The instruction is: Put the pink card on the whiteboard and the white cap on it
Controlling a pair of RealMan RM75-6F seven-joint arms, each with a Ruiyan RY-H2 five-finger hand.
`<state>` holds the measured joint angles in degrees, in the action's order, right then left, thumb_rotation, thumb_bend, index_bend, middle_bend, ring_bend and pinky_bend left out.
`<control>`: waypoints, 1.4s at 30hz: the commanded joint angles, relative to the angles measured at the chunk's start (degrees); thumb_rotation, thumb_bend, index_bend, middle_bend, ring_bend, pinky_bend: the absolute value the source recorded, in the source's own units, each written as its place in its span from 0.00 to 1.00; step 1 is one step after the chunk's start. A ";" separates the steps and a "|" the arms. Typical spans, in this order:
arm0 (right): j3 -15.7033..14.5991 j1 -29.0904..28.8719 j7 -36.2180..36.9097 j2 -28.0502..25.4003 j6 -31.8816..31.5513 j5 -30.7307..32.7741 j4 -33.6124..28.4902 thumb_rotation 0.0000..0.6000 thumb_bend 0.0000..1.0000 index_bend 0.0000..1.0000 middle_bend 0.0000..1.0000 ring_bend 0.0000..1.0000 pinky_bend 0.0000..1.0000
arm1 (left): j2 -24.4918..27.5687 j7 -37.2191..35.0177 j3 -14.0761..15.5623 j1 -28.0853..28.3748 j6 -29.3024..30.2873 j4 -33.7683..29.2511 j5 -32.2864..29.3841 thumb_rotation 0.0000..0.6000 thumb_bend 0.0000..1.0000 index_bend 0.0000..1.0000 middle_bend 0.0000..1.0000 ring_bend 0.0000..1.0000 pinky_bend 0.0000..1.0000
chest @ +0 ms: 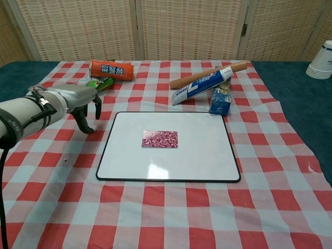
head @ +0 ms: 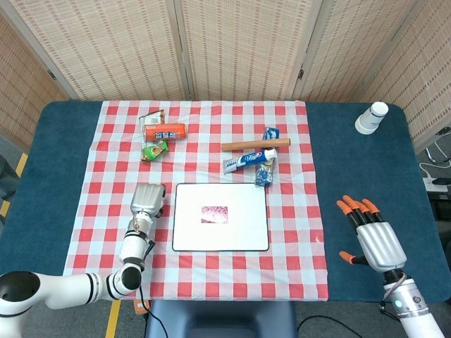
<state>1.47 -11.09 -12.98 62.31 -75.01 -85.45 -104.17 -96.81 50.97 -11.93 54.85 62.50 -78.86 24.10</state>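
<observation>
The robot's left hand is hanging low over the red-and-white checked cloth just off the left edge of the whiteboard. Its metal-backed fingers are pointing down at the fabric in the chest view, though neither camera is showing whether they are closing on anything. The white cap is not showing in either view and is probably lying hidden beneath that hand, which would explain the hand's place there. Beyond the hand, toward the far edge of the cloth, an orange drink can is lying on its side beside a crinkled green packet. Just to the hand's right, the pink card, a small patterned rectangle, is lying flat near the middle of the glossy, black-rimmed board, so the first half of the job appears done. Past the board's far right corner, a smooth wooden rolling pin, a blue toothpaste tube and a small blue packet are sitting clustered together, well out of the working area. Far off on the table's blue covering, a stack of white paper cups is standing upside down. Well to the right of the cloth, the right hand is waiting with its orange-tipped fingers spread and nothing in them, apparently idle.
</observation>
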 commanded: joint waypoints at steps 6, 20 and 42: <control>0.03 -0.01 -0.01 0.02 -0.13 0.14 0.00 0.94 0.00 0.00 0.00 0.00 0.09 | -0.86 -0.17 0.34 -0.34 -0.71 1.63 0.53 1.00 0.28 0.43 0.99 1.00 1.00; -0.05 -0.11 -0.28 0.09 -0.08 0.28 -0.02 0.94 0.00 0.00 0.00 0.00 0.09 | -1.58 0.02 -0.16 -0.31 -1.65 3.33 0.69 1.00 0.29 0.44 0.99 1.00 1.00; -0.03 -0.32 -0.75 0.27 0.12 0.77 0.03 0.94 0.00 0.00 0.00 0.00 0.09 | -1.52 -0.02 -0.57 -0.40 -3.90 4.19 -1.13 1.00 0.29 0.44 0.99 1.00 1.00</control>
<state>1.44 -11.40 -13.73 62.57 -74.88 -84.69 -104.14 -98.30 50.96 -12.49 54.43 58.65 -74.69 23.02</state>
